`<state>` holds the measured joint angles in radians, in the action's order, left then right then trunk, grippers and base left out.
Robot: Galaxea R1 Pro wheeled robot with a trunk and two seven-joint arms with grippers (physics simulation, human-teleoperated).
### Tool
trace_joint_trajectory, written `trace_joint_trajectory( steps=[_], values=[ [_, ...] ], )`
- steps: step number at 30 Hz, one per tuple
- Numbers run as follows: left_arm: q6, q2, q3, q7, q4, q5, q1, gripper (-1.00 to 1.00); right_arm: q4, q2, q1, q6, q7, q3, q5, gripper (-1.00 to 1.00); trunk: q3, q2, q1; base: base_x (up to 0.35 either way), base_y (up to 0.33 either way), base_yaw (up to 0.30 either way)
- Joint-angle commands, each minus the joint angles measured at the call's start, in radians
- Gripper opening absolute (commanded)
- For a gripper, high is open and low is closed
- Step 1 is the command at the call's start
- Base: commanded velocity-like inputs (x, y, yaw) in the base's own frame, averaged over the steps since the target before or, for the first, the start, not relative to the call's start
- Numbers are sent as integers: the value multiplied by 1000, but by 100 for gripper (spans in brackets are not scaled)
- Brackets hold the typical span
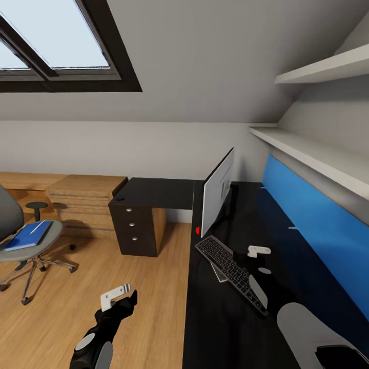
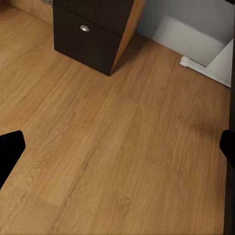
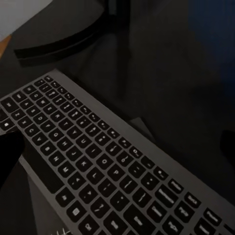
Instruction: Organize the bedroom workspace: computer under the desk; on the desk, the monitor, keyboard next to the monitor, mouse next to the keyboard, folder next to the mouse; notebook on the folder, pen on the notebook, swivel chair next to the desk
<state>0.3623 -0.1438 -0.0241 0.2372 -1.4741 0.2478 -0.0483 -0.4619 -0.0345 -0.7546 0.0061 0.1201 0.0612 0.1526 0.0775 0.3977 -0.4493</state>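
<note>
The monitor [image 1: 218,197] stands on the black desk [image 1: 215,328], edge-on to me. In front of it lies the dark keyboard [image 1: 231,267], whose keys [image 3: 93,161] spread across the right wrist view. My right gripper [image 1: 251,255] hovers open just above the keyboard's far side, its dark fingertips [image 3: 10,156] at the picture's edges. At the left, the grey swivel chair [image 1: 10,251] carries a blue folder or notebook [image 1: 28,236] with a white pen [image 1: 37,227] on top. My left gripper [image 1: 125,300] hangs open over the wooden floor [image 2: 117,147], holding nothing.
A dark drawer unit [image 1: 136,228] [image 2: 93,34] supports the desk's left wing, where a small dark object [image 1: 120,197] lies. A grey sheet [image 1: 219,274] sticks out under the keyboard. A red spot [image 1: 198,230] shows at the desk edge. Wall shelves [image 1: 318,154] overhang the blue back panel [image 1: 318,230].
</note>
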Motion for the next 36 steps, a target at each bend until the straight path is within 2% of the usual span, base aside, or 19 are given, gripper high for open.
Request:
trace_joint_trajectory(
  steps=[1, 15, 30, 36],
  values=[
    [4, 0, 0, 5, -2, 9, -1, 100, -1, -3, -1, 0, 6, 6, 9, 100, 2, 2, -1, 0, 0, 0],
    [6, 3, -7, 5, -2, 8, -1, 100, -1, -4, -1, -3, 6, 6, 10, 100, 2, 2, -1, 0, -127, -1],
    [2, 8, -10, 9, -11, 8, -1, 100, -8, -5, 0, -3, 6, 6, 9, 100, -5, 2, -1, 0, -13, -79],
    [0, 9, -11, 10, -13, 8, -1, 100, -24, -17, 0, -1, 9, 7, 6, 100, -5, 2, -1, 0, 0, -7]
  ],
)
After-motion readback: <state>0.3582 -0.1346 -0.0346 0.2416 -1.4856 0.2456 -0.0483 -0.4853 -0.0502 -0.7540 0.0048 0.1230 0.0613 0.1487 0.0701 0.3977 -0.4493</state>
